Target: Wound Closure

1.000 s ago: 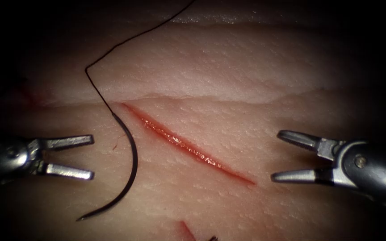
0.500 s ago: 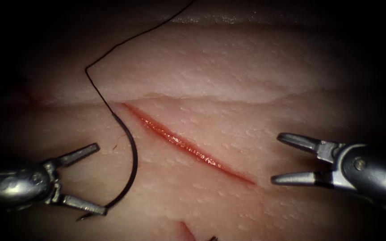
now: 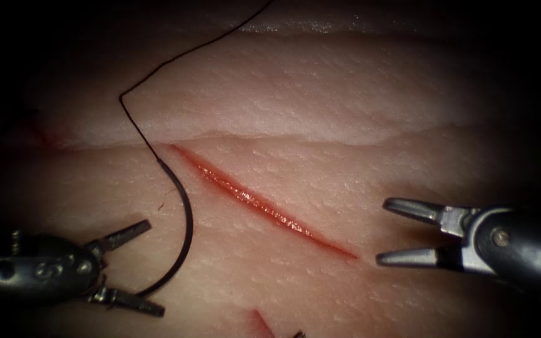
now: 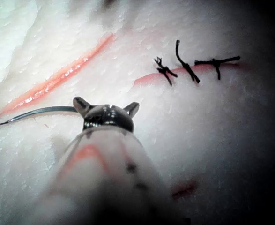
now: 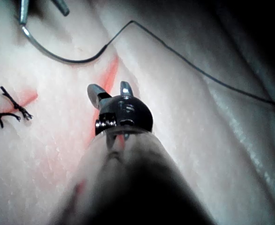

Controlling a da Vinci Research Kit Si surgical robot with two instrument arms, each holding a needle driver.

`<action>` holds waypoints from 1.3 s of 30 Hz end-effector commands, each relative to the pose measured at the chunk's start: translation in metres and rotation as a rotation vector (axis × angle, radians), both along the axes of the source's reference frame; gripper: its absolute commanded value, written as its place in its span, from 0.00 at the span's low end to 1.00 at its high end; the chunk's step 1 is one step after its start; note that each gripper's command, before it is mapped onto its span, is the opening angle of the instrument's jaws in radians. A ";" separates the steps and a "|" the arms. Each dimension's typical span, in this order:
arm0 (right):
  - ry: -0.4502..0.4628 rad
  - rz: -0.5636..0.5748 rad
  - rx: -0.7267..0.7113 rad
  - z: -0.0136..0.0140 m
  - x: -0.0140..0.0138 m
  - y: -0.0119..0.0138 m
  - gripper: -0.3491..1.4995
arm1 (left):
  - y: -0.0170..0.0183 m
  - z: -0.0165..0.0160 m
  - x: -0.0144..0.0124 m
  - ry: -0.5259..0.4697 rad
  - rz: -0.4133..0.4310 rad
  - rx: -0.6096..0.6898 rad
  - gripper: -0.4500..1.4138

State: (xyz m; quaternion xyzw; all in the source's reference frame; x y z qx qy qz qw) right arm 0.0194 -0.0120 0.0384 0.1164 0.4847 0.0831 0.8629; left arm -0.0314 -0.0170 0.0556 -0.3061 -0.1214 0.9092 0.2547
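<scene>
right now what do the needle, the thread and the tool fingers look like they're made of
Needle: likely dark metal, a thin rigid curve with a dull sheen, lying free on the tissue left of the cut.
Thread: fine black strand, limp and kinked; the fibre is unclear.
Both tools' fingers: bright grey metal, glinting; both tools open and holding nothing.

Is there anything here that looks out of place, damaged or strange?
Nothing stands out. The needle lies loose on the tissue left of the cut, not in it. The left tool straddles its tip end, open; the right tool is open, holding nothing.
</scene>
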 end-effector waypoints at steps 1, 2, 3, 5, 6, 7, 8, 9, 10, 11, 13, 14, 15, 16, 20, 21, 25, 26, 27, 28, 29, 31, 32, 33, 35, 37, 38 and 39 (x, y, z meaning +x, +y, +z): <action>0.003 0.002 -0.002 0.0002 0.0009 0.0005 0.40 | -0.0002 0.0007 -0.0007 0.014 0.009 0.001 0.73; 0.003 0.002 -0.002 0.0002 0.0010 0.0005 0.40 | -0.0004 0.0008 -0.0007 0.028 0.014 0.003 0.73; 0.003 0.002 -0.002 0.0002 0.0010 0.0005 0.40 | -0.0005 0.0009 -0.0007 0.038 0.018 0.004 0.73; -0.007 0.004 -0.005 0.0002 0.0010 0.0005 0.40 | -0.0007 0.0013 -0.0006 0.065 0.030 0.007 0.73; -0.011 0.003 -0.005 0.0002 0.0010 0.0005 0.40 | -0.0007 0.0015 -0.0004 0.079 0.034 0.005 0.73; -0.015 0.002 -0.005 0.0002 0.0010 0.0005 0.40 | -0.0008 0.0017 -0.0003 0.094 0.036 0.003 0.73; -0.015 0.002 -0.005 0.0001 0.0010 0.0005 0.40 | -0.0008 0.0019 -0.0001 0.103 0.041 0.005 0.73; -0.017 0.000 -0.005 0.0001 0.0010 0.0005 0.40 | -0.0008 0.0022 0.0000 0.109 0.044 0.007 0.73; -0.017 0.000 -0.005 0.0001 0.0010 0.0004 0.40 | -0.0008 0.0024 0.0002 0.117 0.048 0.010 0.73; -0.019 -0.002 -0.004 0.0001 0.0011 0.0004 0.40 | -0.0008 0.0026 0.0003 0.122 0.049 0.010 0.73; -0.019 -0.001 -0.004 0.0001 0.0011 0.0004 0.40 | -0.0009 0.0030 0.0004 0.135 0.048 0.017 0.73; -0.020 -0.001 -0.004 0.0001 0.0012 0.0004 0.40 | -0.0009 0.0032 0.0004 0.139 0.049 0.017 0.73; -0.022 -0.002 -0.003 0.0001 0.0012 0.0004 0.40 | -0.0010 0.0033 0.0004 0.142 0.051 0.016 0.72; -0.023 0.001 0.002 0.0001 0.0013 0.0004 0.40 | -0.0011 0.0035 0.0003 0.145 0.052 0.016 0.72; -0.028 -0.001 0.003 0.0001 0.0016 0.0004 0.40 | -0.0020 0.0042 0.0000 0.136 0.072 0.034 0.72; -0.028 -0.001 0.003 0.0001 0.0016 0.0004 0.40 | -0.0022 0.0043 -0.0001 0.137 0.077 0.038 0.72; -0.029 -0.003 0.003 0.0001 0.0017 0.0003 0.40 | -0.0029 0.0048 -0.0003 0.134 0.084 0.053 0.72; -0.029 -0.003 0.002 0.0001 0.0017 0.0003 0.40 | -0.0030 0.0049 -0.0003 0.138 0.080 0.056 0.72; -0.029 -0.003 0.002 0.0001 0.0017 0.0002 0.40 | -0.0031 0.0050 -0.0003 0.142 0.084 0.058 0.72; -0.029 -0.003 0.002 0.0001 0.0017 0.0002 0.40 | -0.0031 0.0051 -0.0003 0.144 0.082 0.062 0.71; -0.029 -0.003 0.002 0.0001 0.0017 0.0002 0.40 | -0.0031 0.0052 -0.0002 0.147 0.079 0.066 0.70; -0.029 -0.004 0.001 0.0001 0.0017 0.0001 0.40 | -0.0031 0.0054 -0.0001 0.147 0.075 0.068 0.67; -0.030 -0.001 0.006 0.0001 0.0017 0.0001 0.40 | -0.0031 0.0055 -0.0001 0.150 0.072 0.071 0.65; -0.030 -0.001 0.006 0.0001 0.0017 0.0000 0.40 | -0.0032 0.0056 -0.0001 0.154 0.071 0.076 0.63; -0.030 -0.001 0.005 0.0001 0.0017 0.0000 0.40 | -0.0033 0.0058 -0.0001 0.164 0.069 0.086 0.59; -0.030 -0.001 0.005 0.0000 0.0017 0.0000 0.40 | -0.0034 0.0060 -0.0001 0.162 0.068 0.091 0.51; -0.030 -0.001 0.005 0.0000 0.0017 -0.0001 0.40 | -0.0034 0.0061 -0.0001 0.155 0.070 0.096 0.46; -0.032 0.002 0.011 0.0000 0.0017 -0.0001 0.40 | -0.0034 0.0061 -0.0001 0.146 0.068 0.106 0.39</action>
